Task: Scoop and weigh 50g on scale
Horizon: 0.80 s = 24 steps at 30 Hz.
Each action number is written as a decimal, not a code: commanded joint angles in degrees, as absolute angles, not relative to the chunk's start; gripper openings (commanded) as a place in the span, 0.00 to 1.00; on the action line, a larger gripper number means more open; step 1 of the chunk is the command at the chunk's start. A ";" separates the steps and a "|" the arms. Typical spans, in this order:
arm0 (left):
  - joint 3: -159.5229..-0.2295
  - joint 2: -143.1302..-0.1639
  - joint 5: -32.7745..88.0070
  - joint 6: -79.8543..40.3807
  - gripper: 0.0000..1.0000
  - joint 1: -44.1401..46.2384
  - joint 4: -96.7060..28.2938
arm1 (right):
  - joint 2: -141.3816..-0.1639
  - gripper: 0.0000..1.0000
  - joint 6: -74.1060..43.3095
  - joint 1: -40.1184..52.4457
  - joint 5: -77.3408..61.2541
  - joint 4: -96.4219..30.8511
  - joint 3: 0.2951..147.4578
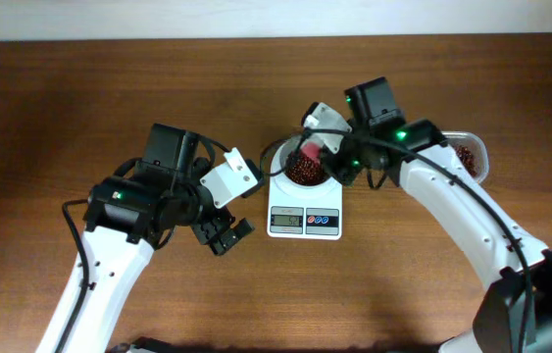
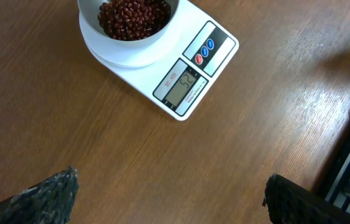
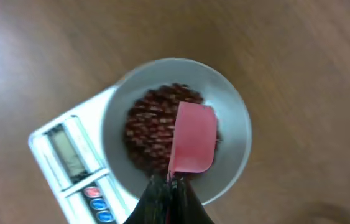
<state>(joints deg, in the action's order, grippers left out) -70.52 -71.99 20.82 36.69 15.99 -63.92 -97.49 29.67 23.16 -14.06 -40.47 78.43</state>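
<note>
The white scale [image 1: 304,222] sits mid-table with its round bowl [image 1: 277,157] holding dark red-brown beans [image 1: 302,174]. My right gripper [image 1: 327,153] hovers over the bowl, shut on the handle of a pink scoop [image 1: 309,151]. In the right wrist view the scoop [image 3: 193,137] hangs tilted above the beans [image 3: 150,124] inside the bowl [image 3: 237,118], with the gripper [image 3: 171,186] pinching its handle. My left gripper [image 1: 228,235] stands open left of the scale over bare wood. In the left wrist view, scale [image 2: 184,87], bowl [image 2: 125,55] and beans [image 2: 134,15] lie ahead of the gripper [image 2: 171,199].
A clear plastic tub [image 1: 472,157] with more beans stands at the right, behind my right arm. The dark wood table ends at a pale wall along the back edge.
</note>
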 commanded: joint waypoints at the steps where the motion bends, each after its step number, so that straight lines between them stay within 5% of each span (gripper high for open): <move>1: -71.40 -71.33 21.65 37.78 0.99 15.75 -63.96 | -100.25 0.04 30.24 24.03 -6.81 -39.11 78.76; 24: -71.40 -71.33 21.65 37.78 0.99 15.75 -63.96 | -102.54 0.04 24.18 23.99 -16.80 -42.48 78.74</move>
<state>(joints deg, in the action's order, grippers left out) -70.52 -71.99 20.84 36.69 15.99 -63.92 -102.30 27.86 23.68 -14.92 -42.26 78.43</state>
